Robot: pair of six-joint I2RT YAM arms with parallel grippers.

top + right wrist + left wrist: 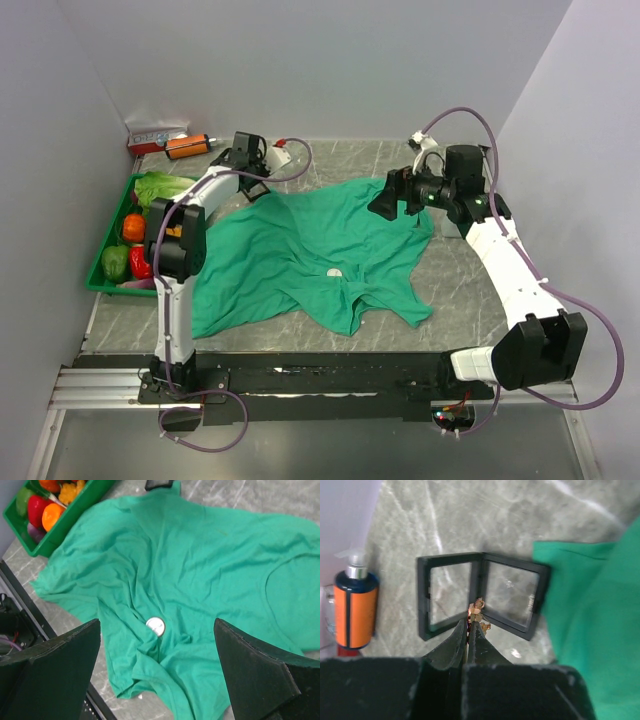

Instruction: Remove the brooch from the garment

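My left gripper (471, 622) is shut on the small orange-gold brooch (478, 607) and holds it at its tips over an open black hinged case (480, 592) on the grey table. In the top view the left gripper (240, 165) is at the back left, past the shirt's edge. The teal-green T-shirt (310, 250) lies spread and wrinkled in the middle of the table; its edge shows in the left wrist view (600, 610). My right gripper (383, 205) is open and empty above the shirt (200, 555), fingers (75, 660) wide apart.
A small white round disc (155, 626) lies on the shirt near its front hem (334, 272). A green tray (105, 262) of vegetables stands at the left. An orange bottle (355, 607) lies at the back left (188, 146), next to a red-and-white box (155, 135).
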